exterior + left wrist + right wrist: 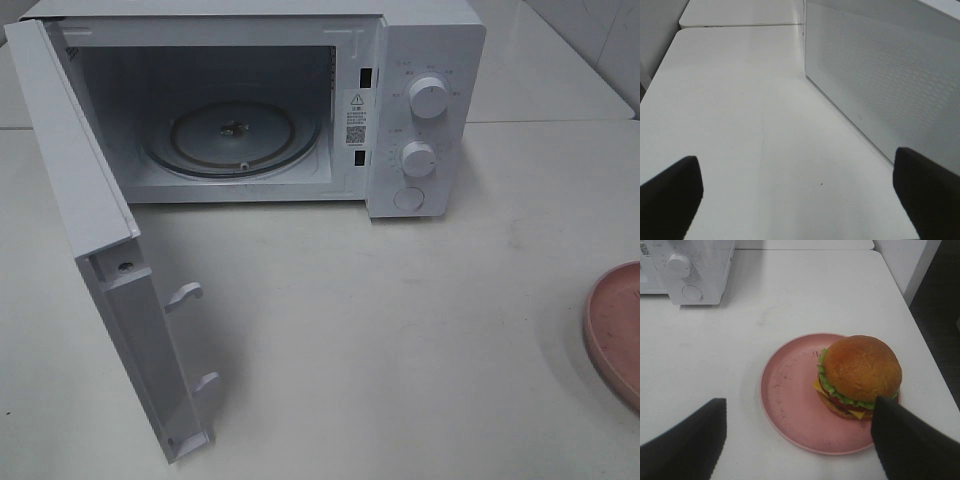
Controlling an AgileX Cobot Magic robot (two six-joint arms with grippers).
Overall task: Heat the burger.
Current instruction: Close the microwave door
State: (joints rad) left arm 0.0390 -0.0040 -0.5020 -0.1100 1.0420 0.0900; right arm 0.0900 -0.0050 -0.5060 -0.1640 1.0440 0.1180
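White microwave (300, 100) door (100, 250) hangs open, turntable (232, 137) bare; the burger (860, 375) sits on its pink plate (790, 400). Both my claws, left claw (795, 200) and right claw (797, 440), are spread, empty. Loading, closing, heating remain.

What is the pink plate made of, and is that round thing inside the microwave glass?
The pink plate looks like matte plastic: dull surface, faint scratches, no shine. The turntable inside the microwave seems to be clear glass: you see through it and it glints. The microwave's outside looks like smooth white painted metal or plastic; I cannot tell which.
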